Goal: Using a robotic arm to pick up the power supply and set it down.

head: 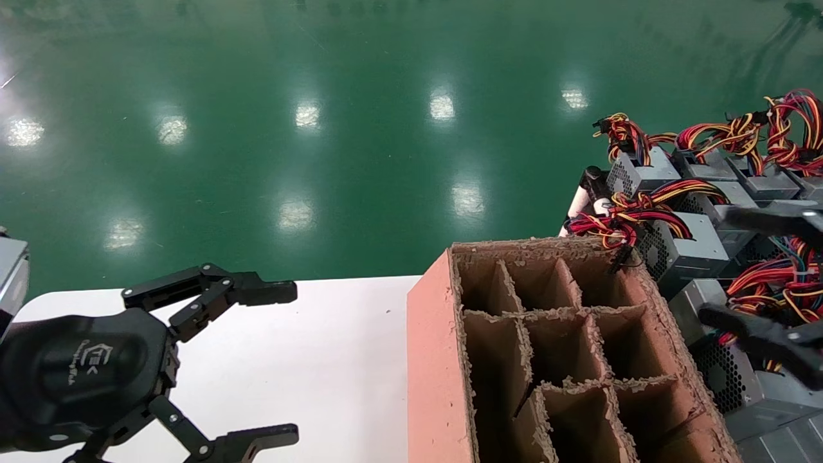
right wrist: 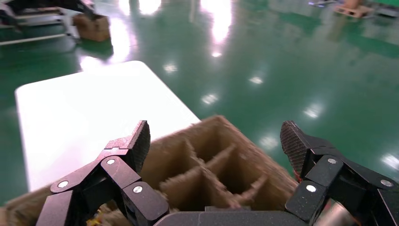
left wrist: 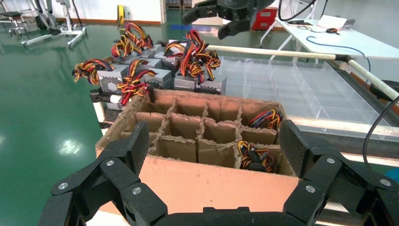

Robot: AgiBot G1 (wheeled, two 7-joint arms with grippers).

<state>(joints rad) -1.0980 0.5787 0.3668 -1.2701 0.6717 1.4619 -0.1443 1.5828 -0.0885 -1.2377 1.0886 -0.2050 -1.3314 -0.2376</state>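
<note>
Power supplies point(head: 681, 247) lie beneath the right gripper point(head: 765, 276), fingers apart; left gripper point(head: 283, 366) parked, fingers spread.

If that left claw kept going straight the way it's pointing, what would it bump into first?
Probably the cardboard box. The open left gripper points across the white table at the box's near wall, with nothing visible between; depth is hard to judge.

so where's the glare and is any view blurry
Head view: bright lamp reflections dot the green floor, and the right end effector at the frame edge looks smeared. Right wrist view: the cardboard box is motion-blurred and the white table is washed out. Left wrist view: sharp, with only mild floor sheen.
</note>
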